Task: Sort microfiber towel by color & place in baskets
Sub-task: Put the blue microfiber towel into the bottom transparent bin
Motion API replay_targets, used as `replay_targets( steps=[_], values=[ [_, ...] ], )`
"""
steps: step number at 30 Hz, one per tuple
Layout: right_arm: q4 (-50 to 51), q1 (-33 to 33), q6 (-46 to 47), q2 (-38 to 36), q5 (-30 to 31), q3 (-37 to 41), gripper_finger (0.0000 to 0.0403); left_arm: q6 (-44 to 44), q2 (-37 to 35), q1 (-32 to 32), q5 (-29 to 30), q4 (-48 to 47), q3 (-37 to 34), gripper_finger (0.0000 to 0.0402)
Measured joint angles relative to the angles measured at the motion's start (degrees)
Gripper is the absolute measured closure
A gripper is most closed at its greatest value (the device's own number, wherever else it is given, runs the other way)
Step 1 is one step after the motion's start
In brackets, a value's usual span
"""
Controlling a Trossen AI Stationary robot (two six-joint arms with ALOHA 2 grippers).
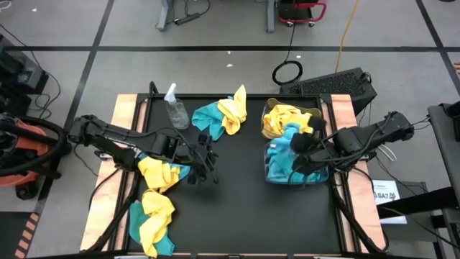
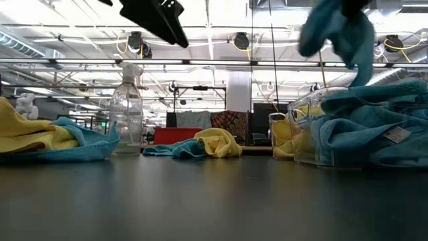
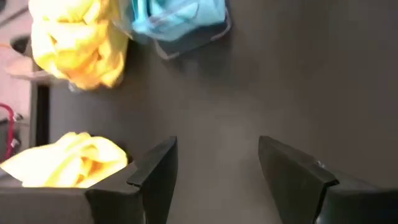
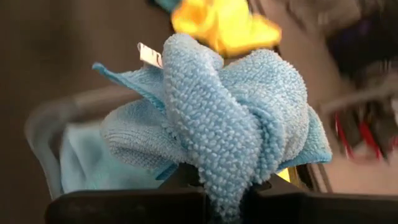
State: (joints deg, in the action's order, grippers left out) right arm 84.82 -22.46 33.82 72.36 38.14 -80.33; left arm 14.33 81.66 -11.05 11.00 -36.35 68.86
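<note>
My right gripper [image 1: 300,147] is shut on a teal towel [image 4: 217,118], held above the near basket [image 1: 320,176], which holds teal towels [image 2: 374,134]. The far basket [image 1: 316,114] holds yellow towels [image 1: 284,119]. My left gripper [image 1: 205,162] is open and empty above the bare table middle, beside a yellow and teal pile [image 1: 162,173] at the left. Another mixed pile [image 1: 224,115] lies at the far middle. A third pile [image 1: 152,216] lies at the near left. My right gripper pinches a bunched fold of the teal towel [image 4: 214,177] between its two fingers, several layers together. The towel is lifted clear and hangs slack below the gripper [image 2: 338,33] above the teal basket.
A clear spray bottle [image 1: 175,108] stands upright at the far left of the table, next to the far pile. Wooden rails [image 1: 122,115] run along the table's left and right sides. The dark middle of the table [image 1: 244,194] is bare.
</note>
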Motion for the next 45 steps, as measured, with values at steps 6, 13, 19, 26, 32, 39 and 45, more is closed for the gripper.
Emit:
replay_targets(
  steps=[6, 13, 19, 26, 32, 39, 45],
  values=[
    [4.86, -0.07, 7.32, -0.95, -6.46, 1.11, 0.0388, -0.57, -0.02, 0.00, -0.13, 2.83, -4.09, 0.0173],
    [5.23, 0.81, 12.69, -1.23, -11.58, 5.27, 0.0388, -1.85, -0.02, 0.00, -0.51, 6.01, -7.19, 0.0173],
    [4.48, 2.00, 13.76, -1.22, -16.99, 12.70, 0.0388, -2.05, -0.04, 0.00, -1.74, 6.58, -8.80, 0.0173],
    [-3.95, 2.73, 4.97, -1.22, -22.33, 22.42, 0.0384, -2.01, -0.04, 0.00, -1.81, 9.23, -11.17, 0.0173],
    [-8.08, 4.85, -2.91, -1.20, -25.10, 29.24, 0.0386, -2.01, -0.04, 0.00, -1.81, 9.41, -11.24, 0.0173],
    [-12.77, 7.77, -12.11, -1.22, -29.95, 34.37, 0.0386, -2.01, -0.04, 0.00, -1.81, 9.52, -11.24, 0.0173],
    [-16.63, 10.87, -15.02, -0.11, -33.31, 39.40, 0.0386, -1.88, -0.04, 0.05, -1.81, 11.48, -11.24, 0.0173]
  ],
)
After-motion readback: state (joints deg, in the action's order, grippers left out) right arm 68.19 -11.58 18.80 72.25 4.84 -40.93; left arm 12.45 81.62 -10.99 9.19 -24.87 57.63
